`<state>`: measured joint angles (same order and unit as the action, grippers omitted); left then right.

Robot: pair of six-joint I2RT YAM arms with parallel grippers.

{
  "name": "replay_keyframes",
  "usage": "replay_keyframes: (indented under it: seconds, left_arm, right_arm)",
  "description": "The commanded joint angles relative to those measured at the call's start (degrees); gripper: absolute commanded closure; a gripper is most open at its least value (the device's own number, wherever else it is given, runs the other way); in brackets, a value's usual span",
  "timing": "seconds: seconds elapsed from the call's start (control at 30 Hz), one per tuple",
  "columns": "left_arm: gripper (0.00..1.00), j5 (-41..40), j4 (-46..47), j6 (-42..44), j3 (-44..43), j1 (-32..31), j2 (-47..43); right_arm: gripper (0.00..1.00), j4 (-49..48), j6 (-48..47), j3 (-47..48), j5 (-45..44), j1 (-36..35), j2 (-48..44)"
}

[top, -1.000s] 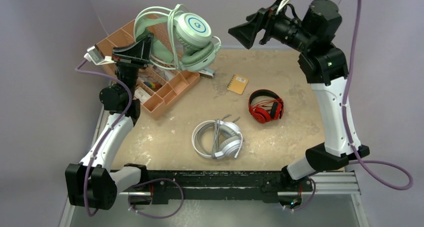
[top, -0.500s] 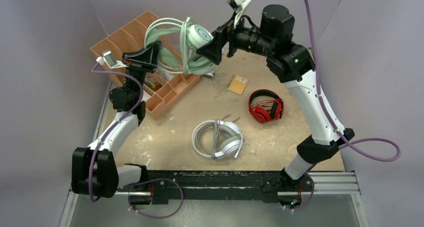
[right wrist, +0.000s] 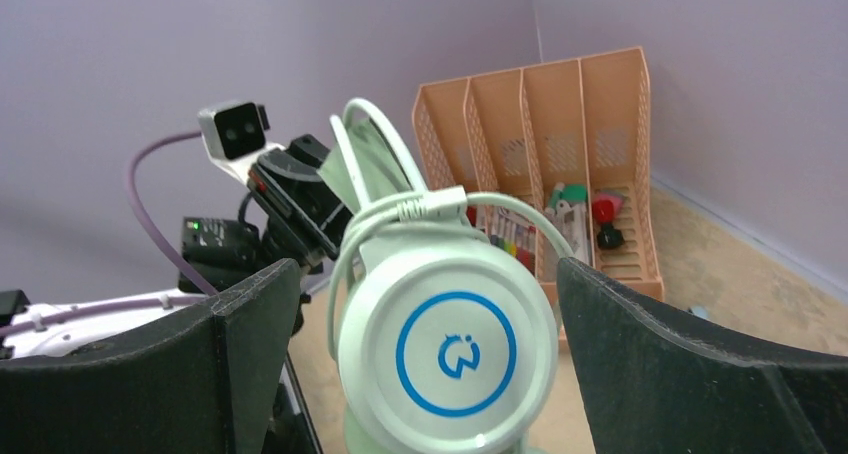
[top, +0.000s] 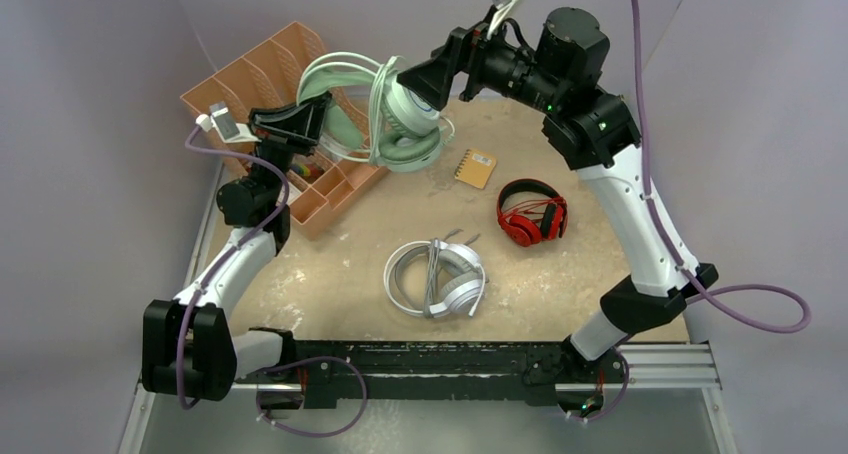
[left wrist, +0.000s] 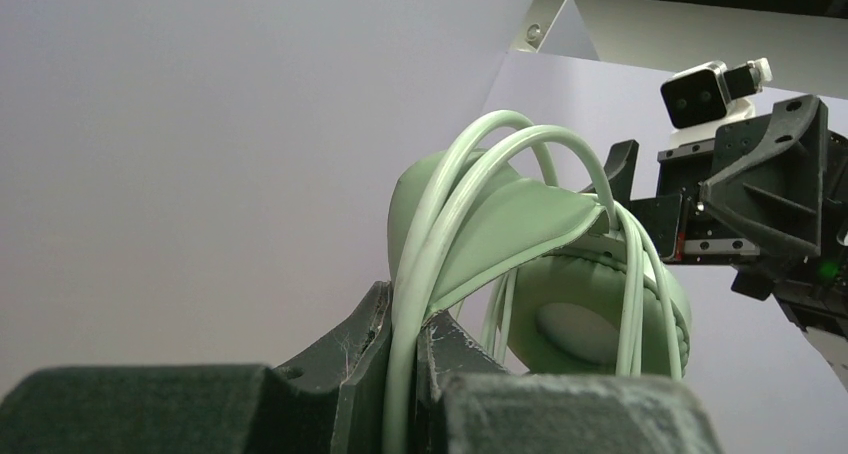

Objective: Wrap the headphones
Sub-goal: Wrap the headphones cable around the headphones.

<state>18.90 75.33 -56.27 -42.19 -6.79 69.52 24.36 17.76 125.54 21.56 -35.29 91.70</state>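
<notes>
Mint-green headset (top: 405, 124) is up in the air over the far-left part of the table (top: 330, 274), above the right-hand end of an orange desk organiser (top: 262, 74). Left gripper (left wrist: 405, 359) is clamped on it: a pale green cord strand runs between the fingers, with the padded headband pressed in at the same spot. Hard to say if the band itself is pinched or only the cord. More cord loops over the top of the band and down round the ear cups.

Right gripper (right wrist: 430, 374) comes in from the far right with its fingers spread wide. They sit either side of the ear cup with the blue ring logo, with gaps showing on both sides, so nothing is grasped.

White headset (top: 437, 279) lies flat near the table's middle front, its grey cord coiled round it. Red and black headset (top: 532, 214) lies to the right of it, apart. A small tan notebook (top: 475, 166) sits just beyond the red one.
</notes>
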Motion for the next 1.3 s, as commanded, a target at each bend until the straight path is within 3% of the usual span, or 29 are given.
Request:
replay_keyframes:
  seconds: [0.0,0.17,0.63,0.97,1.27]
  left_arm:
    - [1.0,-0.5,4.7,-1.1,-0.7,0.0,-2.5]
    - [1.0,-0.1,3.7,-0.6,-0.5,-0.1,-2.9]
    - [1.0,0.3,2.2,0.1,-0.5,-0.2,-1.3]
    - [1.0,-0.8,1.3,-0.1,-0.1,-0.2,0.4]
    - [1.0,-4.9,-4.2,-0.8,0.8,-0.3,-0.8]
  right_arm:
    - [0.01,-5.7,5.1,3.4,0.9,0.0,1.4]
    - [0.01,-1.6,4.8,10.3,0.0,-0.7,7.0]
    - [0.01,2.6,2.7,12.2,0.1,-1.8,11.6]
    - [0.01,-0.9,7.6,5.4,6.8,-2.1,8.6]
    - [0.01,-1.9,10.2,1.3,2.0,-1.8,5.2]
